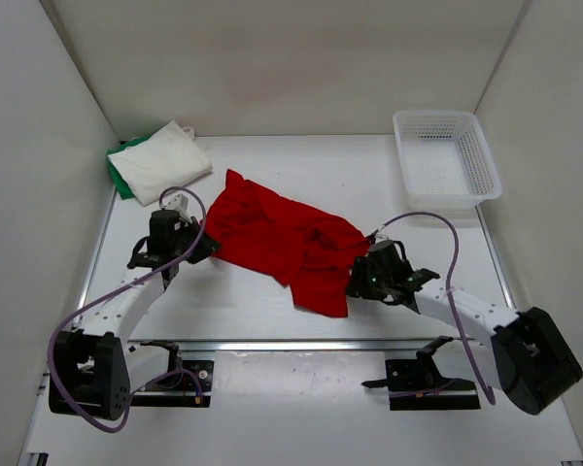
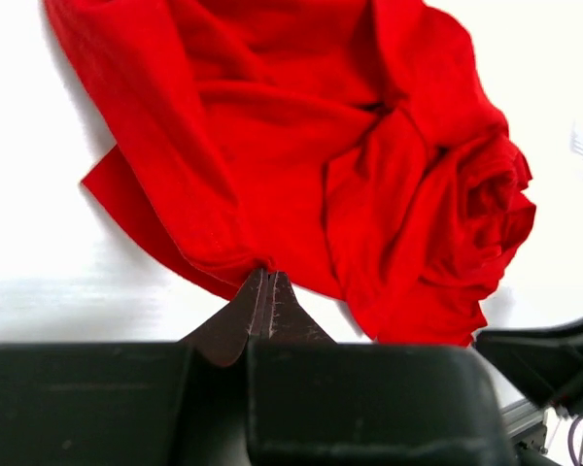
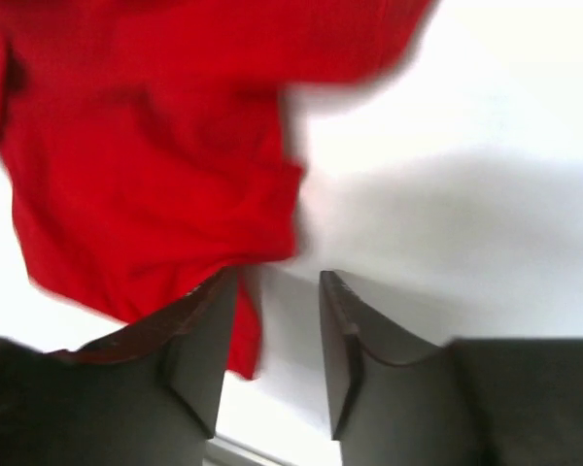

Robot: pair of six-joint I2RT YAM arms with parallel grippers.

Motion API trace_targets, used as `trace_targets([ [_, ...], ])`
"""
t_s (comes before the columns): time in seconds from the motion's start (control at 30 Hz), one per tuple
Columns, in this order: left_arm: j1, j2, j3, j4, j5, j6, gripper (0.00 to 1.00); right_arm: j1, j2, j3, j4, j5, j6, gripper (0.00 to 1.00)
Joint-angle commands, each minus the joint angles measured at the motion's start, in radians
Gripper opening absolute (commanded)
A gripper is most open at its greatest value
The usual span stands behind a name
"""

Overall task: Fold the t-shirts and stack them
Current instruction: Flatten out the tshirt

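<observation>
Red t-shirt (image 1: 282, 238) lies crumpled across the centre of the table (image 1: 243, 303). We find the white mesh basket (image 1: 481, 160) at upper right. At upper left, the folded white t-shirt (image 1: 160, 160) is stacked on the green t-shirt (image 1: 118, 167). We see the left gripper (image 2: 265, 279) clamped on the red cloth's edge. The right gripper (image 3: 277, 291) stands released, with cloth beside one finger.

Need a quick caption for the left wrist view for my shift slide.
Left gripper pinches an edge of the crumpled red t-shirt lying on the white table.
</observation>
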State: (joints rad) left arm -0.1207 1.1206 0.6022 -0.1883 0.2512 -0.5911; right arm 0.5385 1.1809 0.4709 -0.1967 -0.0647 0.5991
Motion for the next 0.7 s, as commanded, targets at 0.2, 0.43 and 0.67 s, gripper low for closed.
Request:
trace_targets([
  [0.2,-0.020,-0.044,-0.025,0.041,0.016,-0.019,0.00,0.077,-0.162,-0.123,-0.084,0.022,0.096,0.42],
  [0.43,-0.031,-0.064,-0.038,0.047,0.020,-0.024,0.00,0.185,-0.118,-0.100,-0.105,0.045,0.188,0.37],
  [0.67,-0.059,-0.070,-0.039,0.044,0.033,-0.032,0.00,0.322,0.009,-0.017,-0.222,0.190,0.232,0.35],
])
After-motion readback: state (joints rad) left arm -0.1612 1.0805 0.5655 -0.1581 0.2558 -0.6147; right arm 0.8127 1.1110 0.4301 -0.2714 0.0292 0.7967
